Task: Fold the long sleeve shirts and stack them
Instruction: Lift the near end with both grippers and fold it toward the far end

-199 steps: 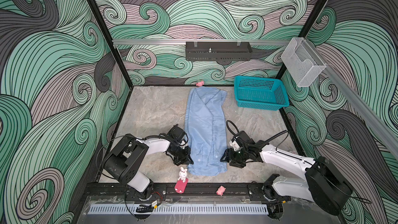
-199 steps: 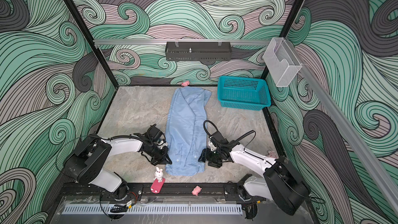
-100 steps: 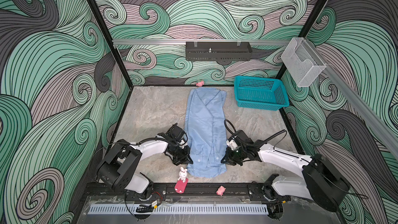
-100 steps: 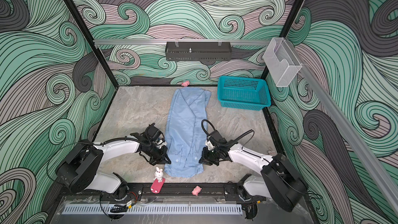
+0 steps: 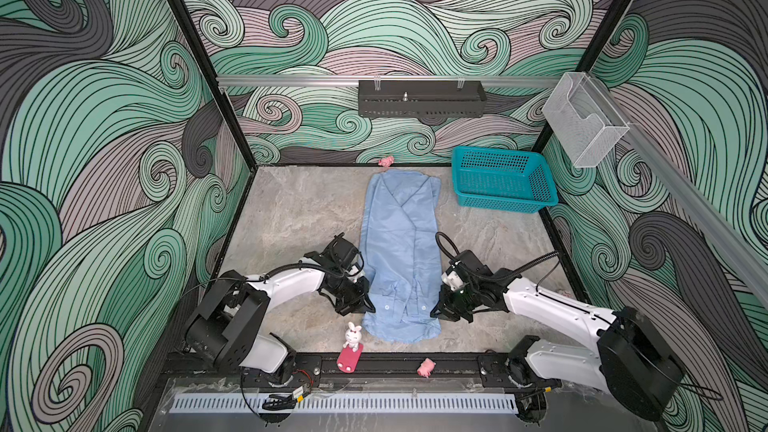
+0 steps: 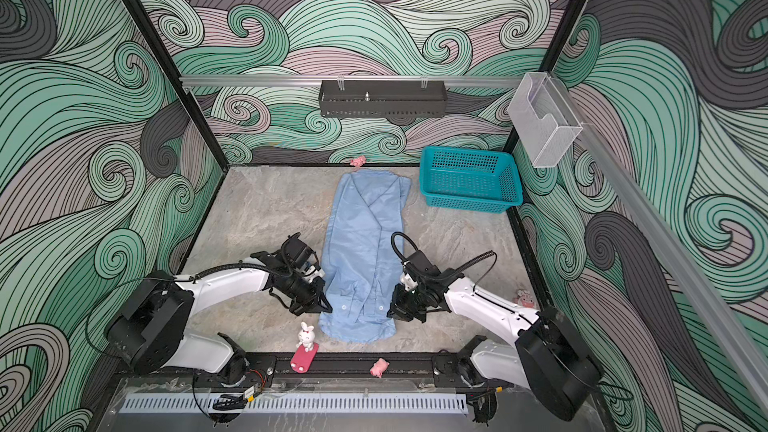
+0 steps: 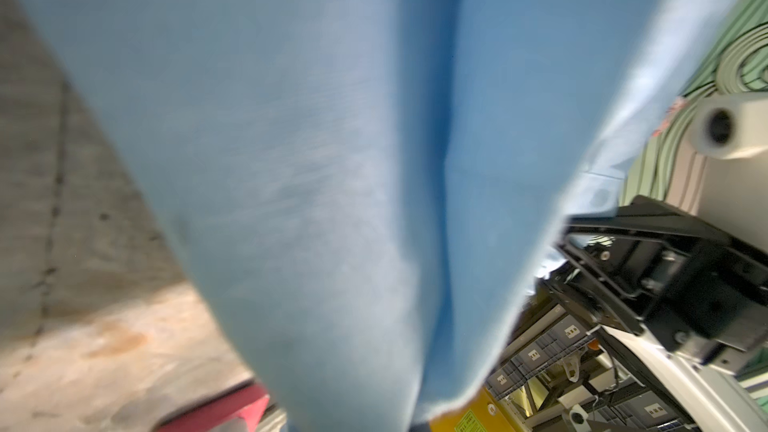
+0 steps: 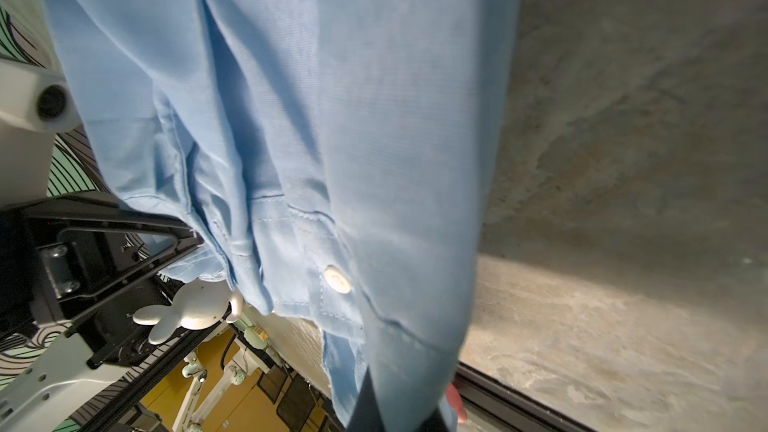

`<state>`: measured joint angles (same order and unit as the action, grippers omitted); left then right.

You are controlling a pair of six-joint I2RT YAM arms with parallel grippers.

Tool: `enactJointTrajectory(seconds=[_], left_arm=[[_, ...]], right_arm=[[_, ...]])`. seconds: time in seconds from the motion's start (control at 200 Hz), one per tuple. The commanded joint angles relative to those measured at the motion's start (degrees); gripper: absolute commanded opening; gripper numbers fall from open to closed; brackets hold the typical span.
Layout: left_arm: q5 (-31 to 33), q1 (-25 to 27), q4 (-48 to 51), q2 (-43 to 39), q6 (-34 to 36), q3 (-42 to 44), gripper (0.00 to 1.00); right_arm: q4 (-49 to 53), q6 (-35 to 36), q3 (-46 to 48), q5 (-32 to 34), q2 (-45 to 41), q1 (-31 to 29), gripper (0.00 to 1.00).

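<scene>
The long sleeve shirt (image 5: 401,251) (image 6: 365,251) is light blue and lies as a long narrow strip down the middle of the table, collar at the far end, cuffs with white buttons near the front. My left gripper (image 5: 368,307) (image 6: 326,307) is shut on its left edge near the hem. My right gripper (image 5: 436,311) (image 6: 392,311) is shut on the right edge opposite. Blue cloth (image 7: 332,160) fills the left wrist view and hides the fingers. In the right wrist view the cloth (image 8: 374,139) with a white button (image 8: 337,279) drapes over the jaws.
A teal basket (image 5: 503,184) stands at the back right. A white rabbit figure on a red base (image 5: 352,336) and a pink toy (image 5: 427,366) sit at the front rail, close to the hem. Another pink toy (image 5: 386,161) lies by the back wall.
My right gripper has closed on the shirt's right edge. Both grippers have risen slightly with the cloth. The shirt has shifted slightly to the right, its near end lifted.
</scene>
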<state>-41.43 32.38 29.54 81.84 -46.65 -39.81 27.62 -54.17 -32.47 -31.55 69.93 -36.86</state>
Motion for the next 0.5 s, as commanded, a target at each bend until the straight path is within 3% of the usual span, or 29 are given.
enactJointTrajectory(seconds=[0.0, 0.27, 0.495], left_arm=[[-1.0, -1.7, 3.6, -2.1, 0.5, -5.1, 0.0], [-5.8, -5.2, 6.6, -0.7, -0.4, -15.6, 0.0], [-10.9, -9.7, 8.0, 9.1, -0.7, -27.2, 0.0]], right_arm=[[4.9, -0.9, -5.0, -0.3, 0.3, 2.1, 0.0], [7.7, -2.2, -14.8, -6.0, 2.5, 9.3, 0.04], [7.8, -2.2, -26.5, -10.1, 11.5, 13.0, 0.05]])
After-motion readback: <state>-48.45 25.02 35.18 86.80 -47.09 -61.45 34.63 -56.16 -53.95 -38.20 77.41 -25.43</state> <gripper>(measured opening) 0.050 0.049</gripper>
